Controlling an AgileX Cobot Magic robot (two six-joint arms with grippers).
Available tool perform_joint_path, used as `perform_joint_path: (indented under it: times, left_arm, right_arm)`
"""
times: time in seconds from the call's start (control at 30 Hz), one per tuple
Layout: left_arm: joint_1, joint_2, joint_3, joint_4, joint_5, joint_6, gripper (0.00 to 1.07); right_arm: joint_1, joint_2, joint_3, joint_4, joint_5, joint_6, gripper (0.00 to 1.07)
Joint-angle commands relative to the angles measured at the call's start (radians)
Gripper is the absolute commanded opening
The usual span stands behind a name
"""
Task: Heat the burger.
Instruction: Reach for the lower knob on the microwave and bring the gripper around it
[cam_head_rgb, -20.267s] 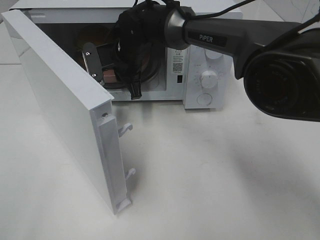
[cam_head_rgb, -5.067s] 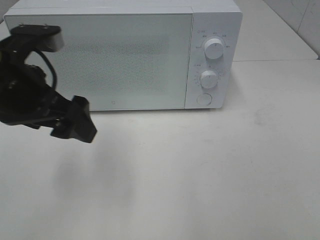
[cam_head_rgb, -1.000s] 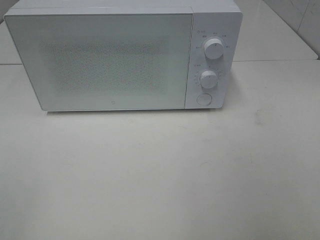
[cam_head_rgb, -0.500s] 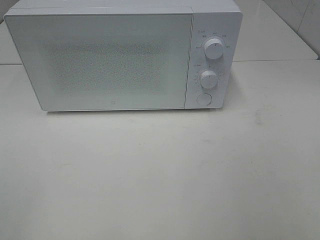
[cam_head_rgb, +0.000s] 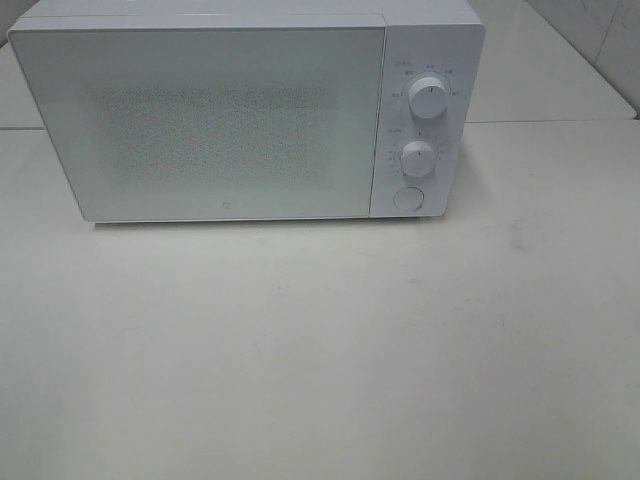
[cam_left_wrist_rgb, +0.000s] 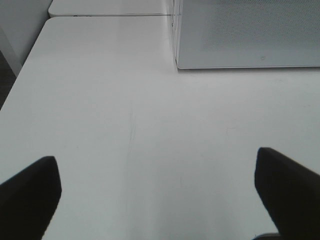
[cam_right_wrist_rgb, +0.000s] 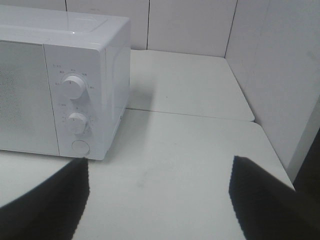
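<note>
microwave (cam_head_rgb: 245, 115): a white one, set toward the back of the counter (cam_head_rgb: 320, 350) and caught front-on by the high camera

door (cam_head_rgb: 200, 130): shut flush. The window is covered in a fine dotted mesh, so nothing can be made out through it

controls: stacked on the panel right of the door, with the upper knob (cam_head_rgb: 429, 98) on top, the lower knob (cam_head_rgb: 417, 158) below it and a round button (cam_head_rgb: 407, 198) at the bottom

burger: not to be seen in any view tbh. Whether it's sat behind that shut door can't be told from these shots

left jaws: spread wide with nothing gripped. One dark finger (cam_left_wrist_rgb: 30, 195) is seen at each side of the wrist view, with only bare counter between them. They're held above the counter, out in front of the microwave's left front corner

right jaws: spread wide too, nothing held. The dark fingers (cam_right_wrist_rgb: 45, 205) frame plain counter, and the knob panel is seen a bit ahead of them, off to one side

counter surface: pale and matte. A thin scratch (cam_left_wrist_rgb: 131, 131) is picked up in the left wrist view and a faint smudge (cam_head_rgb: 517, 238) in the high view

wall (cam_right_wrist_rgb: 190, 25): white tiles, seen behind and beside the counter in the right wrist view
</note>
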Motion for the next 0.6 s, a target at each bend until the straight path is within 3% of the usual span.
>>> perform_joint_path:
  times: [0.03, 0.37, 0.6]
  left_arm:
    - [0.002, -0.017, 0.000, -0.011, -0.012, -0.002, 0.98]
    - [0.002, -0.017, 0.000, -0.011, -0.012, -0.002, 0.98]
    - [0.002, -0.017, 0.000, -0.011, -0.012, -0.002, 0.98]
  right_arm:
    - [-0.005, -0.007, 0.047, -0.003, -0.095, 0.008, 0.75]
    - [-0.005, 0.245, 0.071, -0.003, -0.275, 0.007, 0.75]
    - [-0.005, 0.551, 0.071, -0.002, -0.503, 0.007, 0.75]
